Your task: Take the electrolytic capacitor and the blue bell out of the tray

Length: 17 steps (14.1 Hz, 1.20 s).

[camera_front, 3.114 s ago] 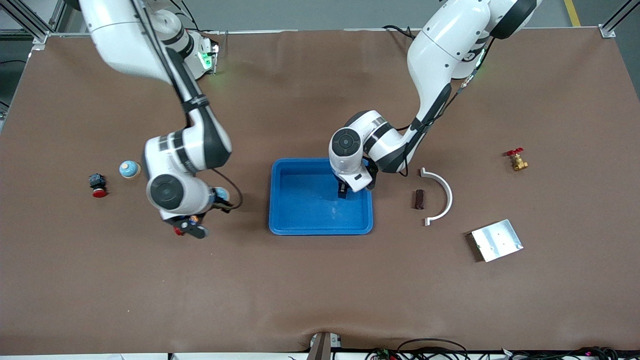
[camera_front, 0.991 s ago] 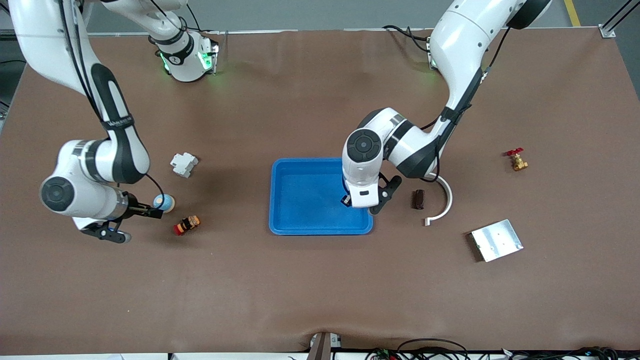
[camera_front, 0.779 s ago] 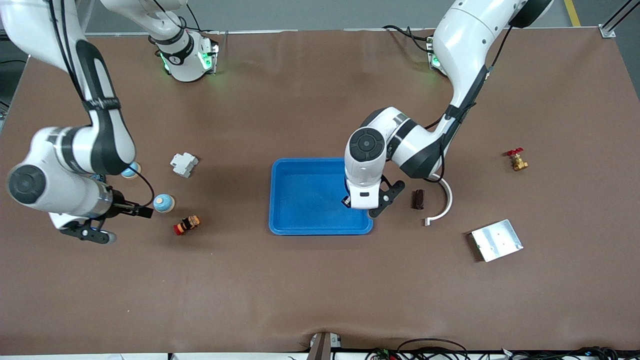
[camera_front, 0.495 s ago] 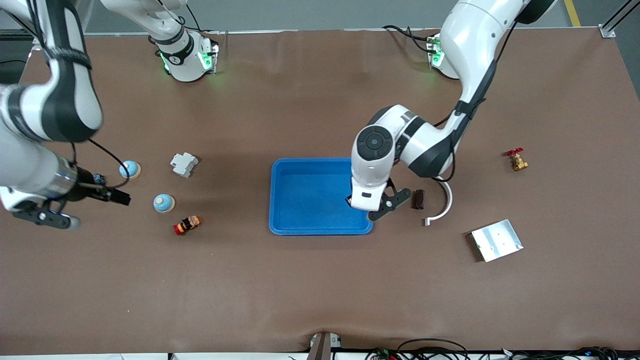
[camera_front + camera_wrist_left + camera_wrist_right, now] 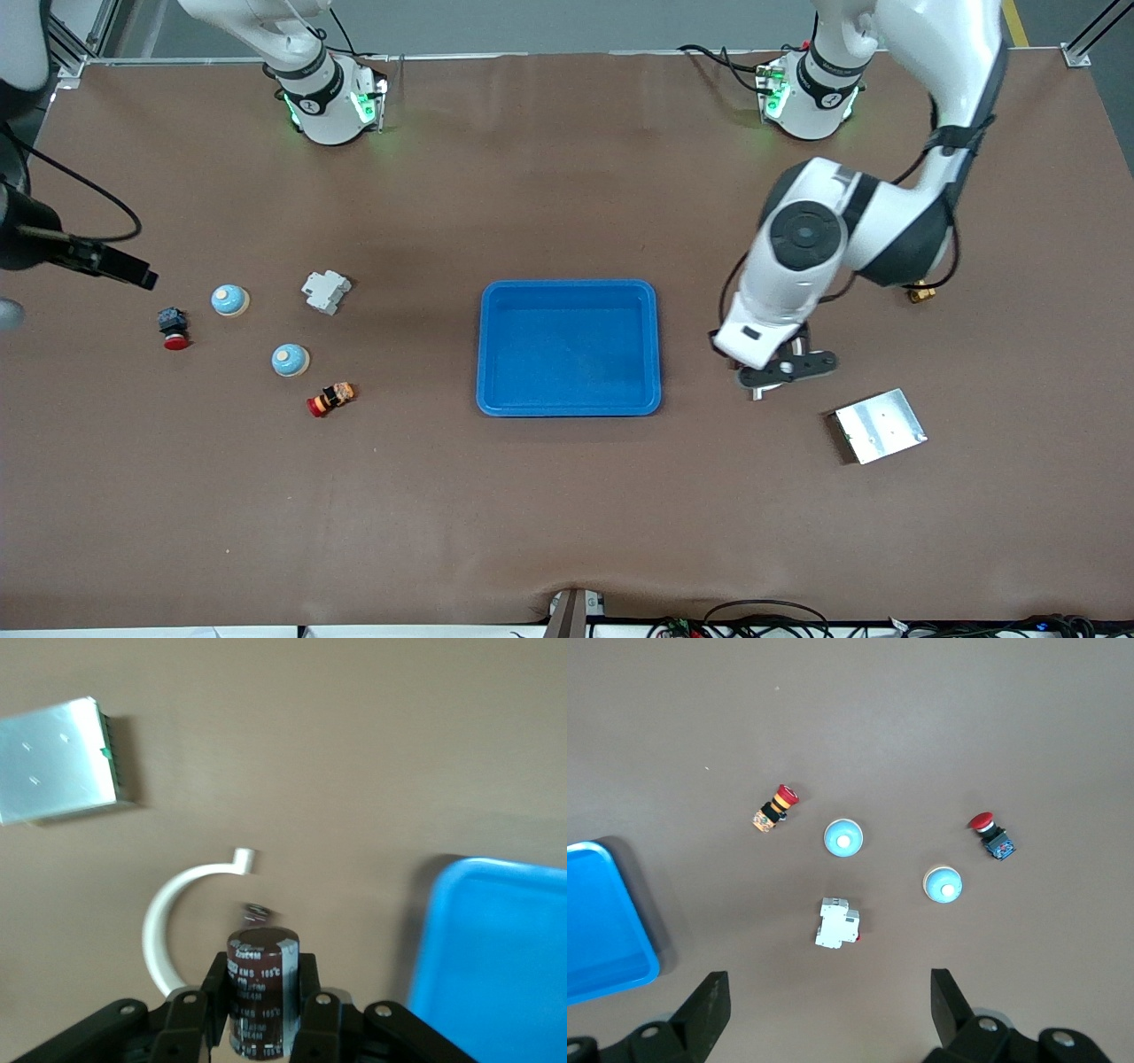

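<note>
My left gripper is shut on the capacitor, a dark brown cylinder with a grey stripe. It hangs over the white curved bracket, past the blue tray toward the left arm's end of the table; in the front view the hand hides the capacitor. In the left wrist view the gripper has one finger on each side of the capacitor. Two blue bells stand on the table toward the right arm's end, and both show in the right wrist view. My right gripper is open and empty, high above that end.
A white breaker, a red-and-orange button and a red-and-black button lie near the bells. A metal plate and a brass valve lie toward the left arm's end.
My left gripper has moved from the tray's edge to over the bracket and has shut on the capacitor. My right gripper has drawn up and away from the nearer bell.
</note>
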Motion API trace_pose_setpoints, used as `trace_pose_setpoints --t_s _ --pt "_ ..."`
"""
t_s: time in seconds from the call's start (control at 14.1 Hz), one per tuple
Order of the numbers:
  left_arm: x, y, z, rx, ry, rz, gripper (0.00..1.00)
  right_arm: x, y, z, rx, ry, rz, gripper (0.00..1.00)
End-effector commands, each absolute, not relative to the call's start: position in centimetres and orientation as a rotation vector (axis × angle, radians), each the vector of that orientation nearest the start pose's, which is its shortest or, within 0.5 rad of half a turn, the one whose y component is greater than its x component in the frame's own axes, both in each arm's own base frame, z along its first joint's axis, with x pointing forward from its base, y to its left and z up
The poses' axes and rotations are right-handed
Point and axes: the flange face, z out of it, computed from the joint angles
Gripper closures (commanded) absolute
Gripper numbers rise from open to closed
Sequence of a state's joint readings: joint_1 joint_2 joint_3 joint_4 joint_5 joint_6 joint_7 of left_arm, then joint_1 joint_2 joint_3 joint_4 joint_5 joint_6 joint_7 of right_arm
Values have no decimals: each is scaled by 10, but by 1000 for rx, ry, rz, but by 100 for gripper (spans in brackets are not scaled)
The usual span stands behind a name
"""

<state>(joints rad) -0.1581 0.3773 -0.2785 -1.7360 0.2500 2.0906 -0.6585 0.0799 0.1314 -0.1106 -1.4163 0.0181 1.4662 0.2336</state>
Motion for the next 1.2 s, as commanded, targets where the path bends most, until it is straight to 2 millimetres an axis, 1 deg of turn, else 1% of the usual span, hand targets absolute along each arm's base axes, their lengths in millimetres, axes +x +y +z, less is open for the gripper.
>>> trace_pose_setpoints --t_s 0.0,0.14,0.28,0.42,0.57,0.64,0.78,0.92,0.99,1.13 --pt "594 -190 352 -3062 -39 -125 100 578 -9 623 -3142 396 107 0" --pt "595 -138 340 -3070 88 -152 100 580 -13 621 -3149 402 101 0" --pt "596 -103 332 -3072 183 -126 100 578 -12 622 -3170 328 103 0" --pt "590 -84 315 -3076 238 -98 100 579 -17 623 -3215 260 100 0" --pt "581 -69 294 -3081 255 -66 100 579 -29 621 -3211 160 107 0" --pt "577 -65 285 -3085 248 -47 100 579 -36 621 -3207 147 109 0" --pt "574 -65 276 -3091 251 -40 100 578 -38 621 -3207 147 114 0" --pt "565 -67 263 -3104 240 -60 100 578 -45 620 -3205 102 117 0" --pt "558 -68 253 -3113 248 -84 100 578 -44 620 -3203 92 119 0" --pt "549 -64 239 -3132 236 -128 100 578 -45 619 -3199 96 119 0"
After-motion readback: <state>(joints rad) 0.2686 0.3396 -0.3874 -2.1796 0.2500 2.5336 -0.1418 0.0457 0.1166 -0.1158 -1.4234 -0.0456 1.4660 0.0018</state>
